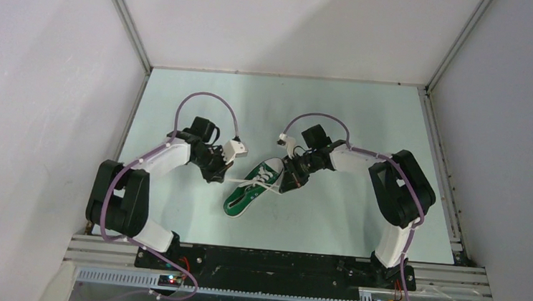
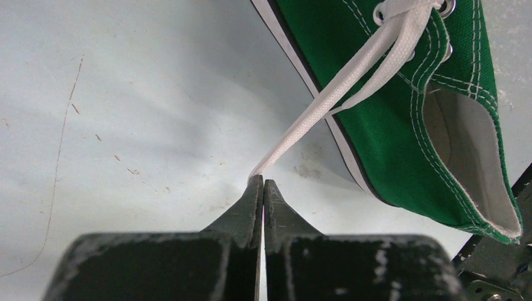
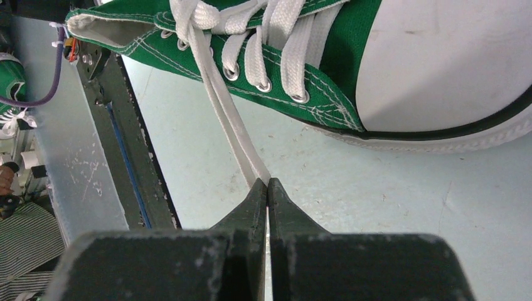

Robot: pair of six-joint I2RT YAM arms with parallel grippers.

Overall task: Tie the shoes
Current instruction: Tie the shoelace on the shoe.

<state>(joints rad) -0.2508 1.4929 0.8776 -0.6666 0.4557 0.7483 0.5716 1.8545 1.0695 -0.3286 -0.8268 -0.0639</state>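
Observation:
A green canvas shoe [image 1: 253, 187] with white sole and toe cap lies on the table between my two grippers, toe toward the back right. My left gripper [image 1: 224, 176] sits just left of it, shut on a taut white lace [image 2: 332, 94] that runs from the fingertips [image 2: 263, 182] up to the eyelets of the shoe [image 2: 389, 106]. My right gripper [image 1: 291, 184] is at the shoe's right side, shut on a doubled strand of lace [image 3: 229, 132] that leads from the fingertips [image 3: 268, 183] to the knot area of the shoe [image 3: 326, 81].
The pale table [image 1: 338, 113] is enclosed by white walls on three sides. A black rail [image 3: 119, 138] runs along the near edge, with the arm bases [image 1: 269, 266] on it and cables at its near side.

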